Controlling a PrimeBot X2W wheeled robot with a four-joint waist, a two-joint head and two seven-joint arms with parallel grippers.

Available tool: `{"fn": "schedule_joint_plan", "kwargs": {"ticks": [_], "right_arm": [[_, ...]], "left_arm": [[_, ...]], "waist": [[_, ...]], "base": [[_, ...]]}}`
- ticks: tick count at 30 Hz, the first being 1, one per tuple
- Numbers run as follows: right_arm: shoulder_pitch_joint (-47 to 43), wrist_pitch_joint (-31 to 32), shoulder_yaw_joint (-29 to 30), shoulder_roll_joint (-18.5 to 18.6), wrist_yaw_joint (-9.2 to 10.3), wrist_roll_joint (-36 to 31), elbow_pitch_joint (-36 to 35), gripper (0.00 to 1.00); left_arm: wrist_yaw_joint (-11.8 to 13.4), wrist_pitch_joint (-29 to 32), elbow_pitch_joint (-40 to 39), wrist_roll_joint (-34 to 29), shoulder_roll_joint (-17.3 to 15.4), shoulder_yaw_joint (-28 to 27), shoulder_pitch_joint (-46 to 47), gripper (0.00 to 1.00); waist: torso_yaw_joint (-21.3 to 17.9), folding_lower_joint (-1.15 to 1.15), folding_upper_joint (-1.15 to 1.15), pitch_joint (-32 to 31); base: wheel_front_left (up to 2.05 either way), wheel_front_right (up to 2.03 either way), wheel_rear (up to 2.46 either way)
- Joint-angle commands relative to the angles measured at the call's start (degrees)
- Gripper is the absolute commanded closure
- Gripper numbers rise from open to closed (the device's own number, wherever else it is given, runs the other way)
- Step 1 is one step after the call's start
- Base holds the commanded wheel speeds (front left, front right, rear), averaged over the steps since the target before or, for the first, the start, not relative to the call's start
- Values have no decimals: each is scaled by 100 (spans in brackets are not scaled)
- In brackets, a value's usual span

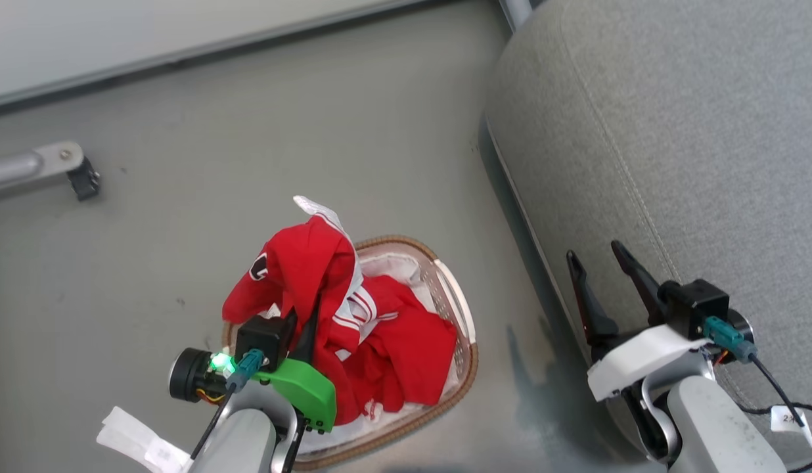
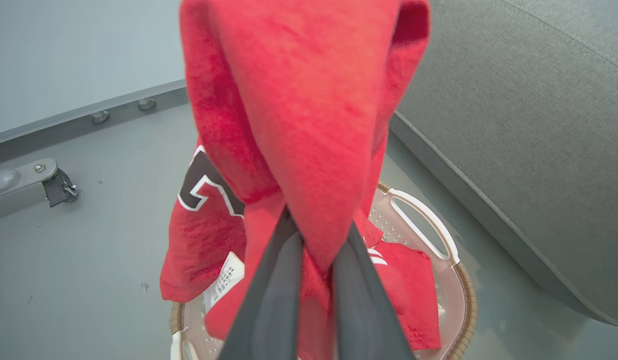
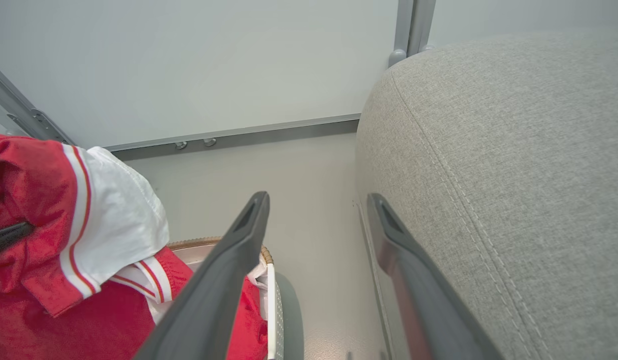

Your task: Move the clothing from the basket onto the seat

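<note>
Grey smooth floor (image 1: 150, 276) runs under everything, with a metal leg with a black foot (image 1: 71, 167) at the far left. Next comes the left tool (image 2: 319, 227), its two dark fingers pressed narrow on a fold of the bright red soft garment with white stripes and trim (image 1: 301, 263). The fabric is lifted above the oval white perforated plastic basket with a brown woven rim (image 1: 464, 328) and hangs down. I judge that it is held high so it comes free of the rim. Its lower part seems to reach the plain red garment (image 1: 412, 355), which lies inside the basket. Further right, the right tool (image 1: 593, 251) stands wide and holds nothing. It is just beside the edge of the large grey woven-fabric seat (image 1: 675, 131), probably kept out of the way. Neither garment is on the seat yet.
</note>
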State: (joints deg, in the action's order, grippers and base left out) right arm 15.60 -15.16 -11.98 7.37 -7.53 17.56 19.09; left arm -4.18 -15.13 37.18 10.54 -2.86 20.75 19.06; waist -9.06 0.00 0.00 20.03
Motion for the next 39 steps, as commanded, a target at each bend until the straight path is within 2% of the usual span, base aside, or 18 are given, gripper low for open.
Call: {"fn": "schedule_joint_plan", "kwargs": {"ticks": [1, 13, 17, 22, 26, 33, 39], "right_arm": [[-148, 2, 4, 21, 8, -40, 33, 0], [-658, 2, -15, -10, 8, -69, 181, 0], [-773, 2, -112, -50, 8, -98, 218, 0], [-846, 1, -394, -81, 8, -100, 242, 0], [-746, 1, -930, -50, 8, -9, 137, 0], [-218, 1, -2613, 55, 8, 667, -263, 0], [373, 1, -3328, 76, 8, 1134, -397, 0]], "left_arm": [[-28, -3, -176, 35, -7, -28, -127, 100], [-85, -4, -2006, 212, -8, -32, -179, 100], [-31, -4, -2408, 311, -9, 56, -139, 100], [19, -4, -2518, 440, -9, 172, -120, 100], [47, -3, -2505, 497, -8, 255, -134, 100], [75, -4, -2440, 594, -9, 366, -181, 100], [113, -4, -2349, 696, -9, 531, -178, 100]], "waist": [[302, 0, 0, -686], [413, 0, 0, -1392], [408, 0, 0, -1574], [401, 0, 0, -1705], [396, 0, 0, -1748], [450, 0, 0, -1726], [531, 0, 0, -1680]], "base": [[0, 0, 0], [0, 0, 0], [0, 0, 0], [0, 0, 0], [0, 0, 0], [0, 0, 0], [0, 0, 0]]}}
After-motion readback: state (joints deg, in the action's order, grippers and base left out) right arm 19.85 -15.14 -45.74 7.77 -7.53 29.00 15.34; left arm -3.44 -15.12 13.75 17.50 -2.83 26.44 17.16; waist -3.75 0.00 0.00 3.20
